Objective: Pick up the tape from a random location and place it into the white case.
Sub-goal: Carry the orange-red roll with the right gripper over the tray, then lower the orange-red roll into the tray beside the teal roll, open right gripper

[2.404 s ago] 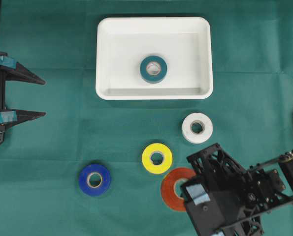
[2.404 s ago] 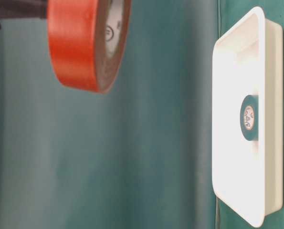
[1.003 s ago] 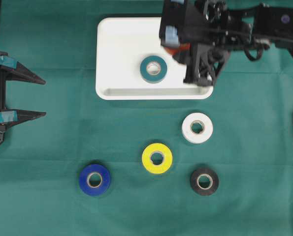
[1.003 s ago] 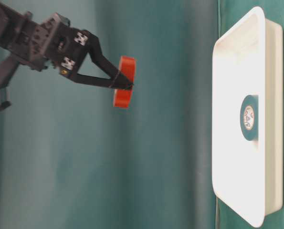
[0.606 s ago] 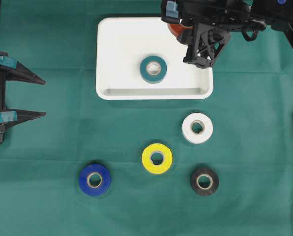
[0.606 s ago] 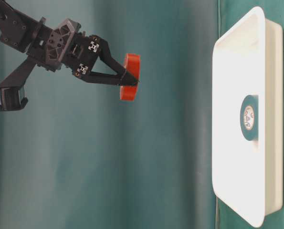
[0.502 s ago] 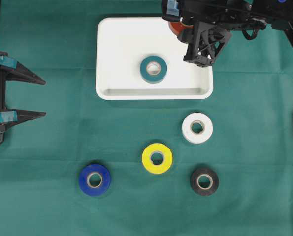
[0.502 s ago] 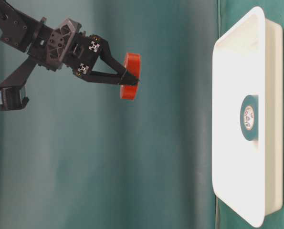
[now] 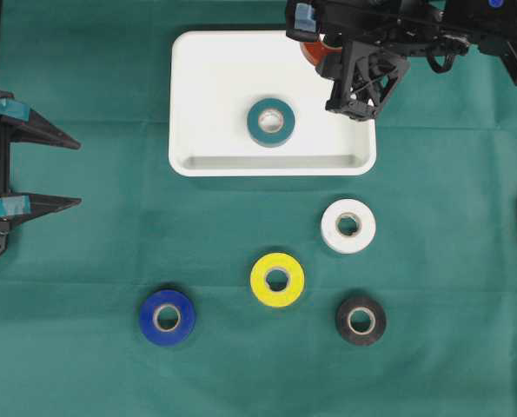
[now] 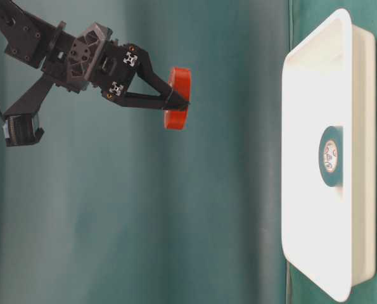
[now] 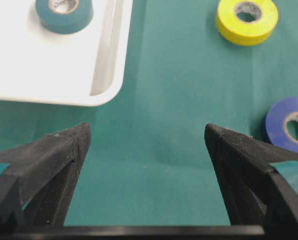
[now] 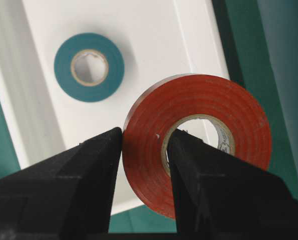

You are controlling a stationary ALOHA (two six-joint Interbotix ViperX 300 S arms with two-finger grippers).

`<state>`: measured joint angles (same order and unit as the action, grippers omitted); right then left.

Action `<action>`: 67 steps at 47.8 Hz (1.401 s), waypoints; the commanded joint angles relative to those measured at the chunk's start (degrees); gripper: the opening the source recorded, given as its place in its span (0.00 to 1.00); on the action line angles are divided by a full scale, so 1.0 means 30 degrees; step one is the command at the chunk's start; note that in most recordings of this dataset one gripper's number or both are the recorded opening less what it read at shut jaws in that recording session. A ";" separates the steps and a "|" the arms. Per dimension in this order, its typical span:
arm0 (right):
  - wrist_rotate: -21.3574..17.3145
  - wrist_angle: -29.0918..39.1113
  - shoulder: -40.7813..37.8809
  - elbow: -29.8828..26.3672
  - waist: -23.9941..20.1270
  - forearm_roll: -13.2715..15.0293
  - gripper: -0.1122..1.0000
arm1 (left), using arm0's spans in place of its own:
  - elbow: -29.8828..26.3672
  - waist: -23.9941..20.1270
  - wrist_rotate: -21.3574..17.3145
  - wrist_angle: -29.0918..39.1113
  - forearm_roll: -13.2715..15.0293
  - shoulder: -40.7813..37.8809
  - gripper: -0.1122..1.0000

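Overhead: right gripper (image 9: 328, 54) clenched on red tape (image 9: 313, 50) above far right corner of white case (image 9: 188, 104), teal tape (image 9: 271, 122) lying inside; white tape (image 9: 348, 226), yellow tape (image 9: 277, 280), black tape (image 9: 361, 321) and blue tape (image 9: 167, 317) on green cloth (image 9: 102, 252) near of case; left gripper (image 9: 62, 171) at left edge, released. Table-level: red roll (image 10: 177, 98) pinched well clear of case (image 10: 315, 209). Left wrist: fingers (image 11: 53, 155) spread wide, grasping nothing. Right wrist: one finger (image 12: 194, 165) through core, other (image 12: 88, 165) outside, roll (image 12: 204, 140) over case (image 12: 154, 55).
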<state>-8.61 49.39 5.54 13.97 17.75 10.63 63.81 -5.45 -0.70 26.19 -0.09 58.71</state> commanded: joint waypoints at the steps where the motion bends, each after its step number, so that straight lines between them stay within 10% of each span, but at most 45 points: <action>1: -0.0029 -0.0117 0.0205 -0.0234 0.0059 0.0059 0.39 | -0.0264 0.0000 0.0029 -0.0059 0.0029 -0.0088 0.97; 44: -0.0146 -0.0410 0.0205 0.0527 0.0029 0.0029 0.39 | -0.0264 0.0000 0.0029 -0.0029 0.0029 -0.0059 0.97; 67: -0.0205 -0.4189 -0.1787 0.3223 0.0059 -0.0029 0.39 | -0.0234 0.0000 0.0029 -0.0029 0.0029 -0.0059 0.97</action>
<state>-9.14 38.94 0.62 23.55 17.84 10.63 63.81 -5.45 -0.70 26.37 -0.18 58.80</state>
